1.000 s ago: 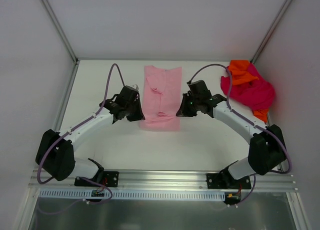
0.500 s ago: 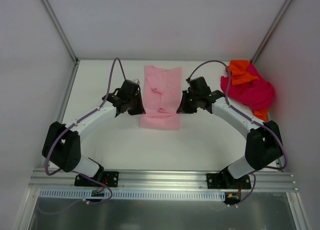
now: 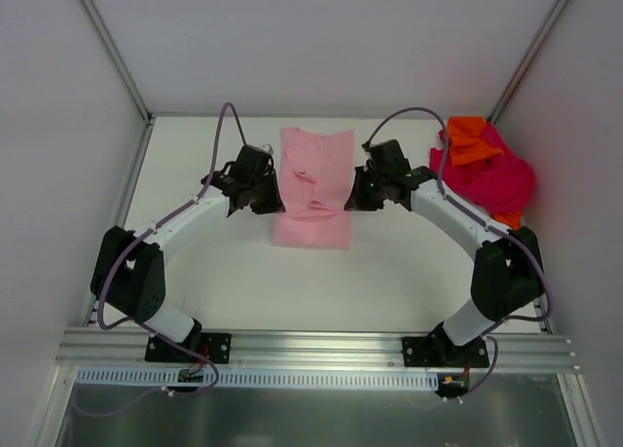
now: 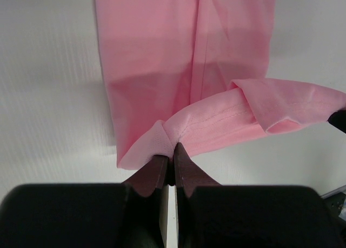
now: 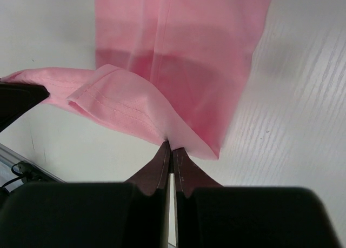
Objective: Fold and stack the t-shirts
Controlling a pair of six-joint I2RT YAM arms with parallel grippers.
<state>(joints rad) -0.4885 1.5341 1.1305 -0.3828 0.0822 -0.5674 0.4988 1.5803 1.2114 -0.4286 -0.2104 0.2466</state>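
A pink t-shirt, folded into a long strip, lies in the middle of the white table. My left gripper is shut on its left corner and holds the hem lifted. My right gripper is shut on the right corner of the same hem. The hem is raised between both grippers over the strip's middle. A crumpled magenta shirt with an orange shirt on it lies at the back right.
White walls close the table at the back and both sides, with metal posts in the corners. A metal rail runs along the near edge by the arm bases.
Both grippers have moved away from me, toward the back, carrying the pink shirt's near hem over the strip. The shirt's lower part now lies a little further back.
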